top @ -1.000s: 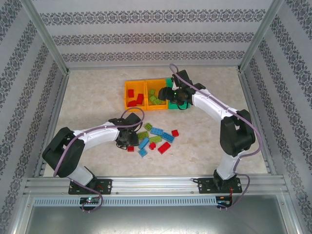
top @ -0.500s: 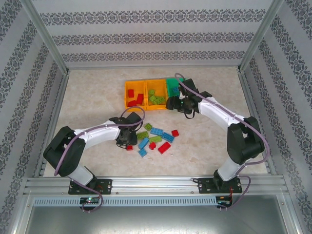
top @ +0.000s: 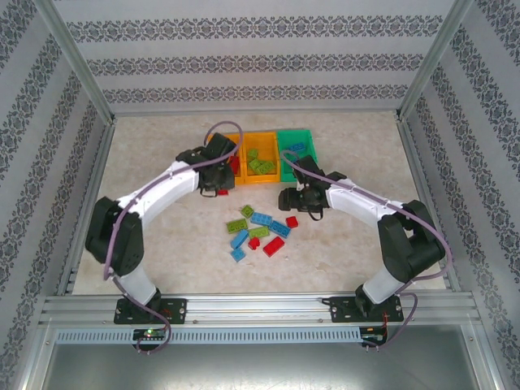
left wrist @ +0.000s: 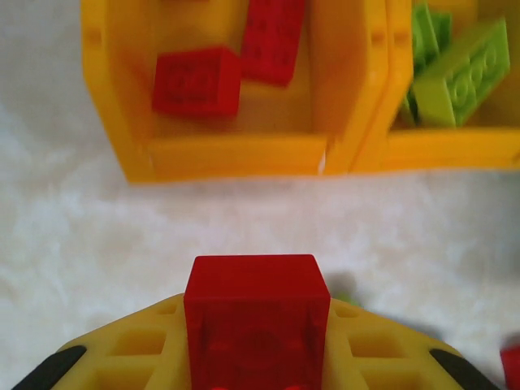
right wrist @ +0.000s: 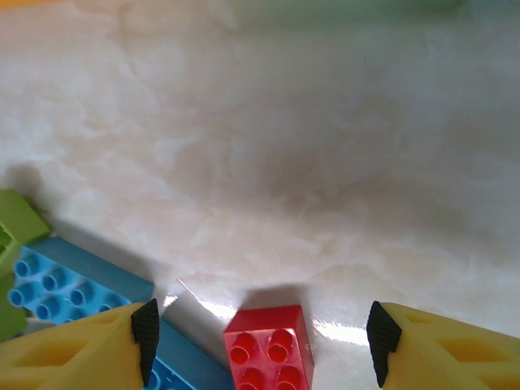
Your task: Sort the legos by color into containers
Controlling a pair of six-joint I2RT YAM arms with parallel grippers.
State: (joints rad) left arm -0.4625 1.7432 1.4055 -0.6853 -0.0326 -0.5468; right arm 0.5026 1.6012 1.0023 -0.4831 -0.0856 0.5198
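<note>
Red brick (left wrist: 253, 301) is pinched between the jaws of your left gripper (top: 214, 180), held just short of the left orange bin (left wrist: 231, 156). Three red bricks (left wrist: 199, 81) sit in that bin, so I'd call it the right target. Carry the brick forward over the front wall until it's above the bin floor, then let go. Releasing here would likely drop it on the table in front. Don't drift right: the middle orange bin (left wrist: 455, 150) butts up against it and holds lime bricks (left wrist: 463, 73).

Loose legos (top: 258, 231) lie on the table between the arms, with red, lime and light blue mixed. The green bin (top: 307, 136) at the right end of the row holds blue ones.

Your right gripper (right wrist: 262, 337) is spread and empty, low over a small red brick (right wrist: 272, 357) that sits between its fingers. A light blue brick (right wrist: 73, 284) lies close to one finger, so centre on the red one before closing.
</note>
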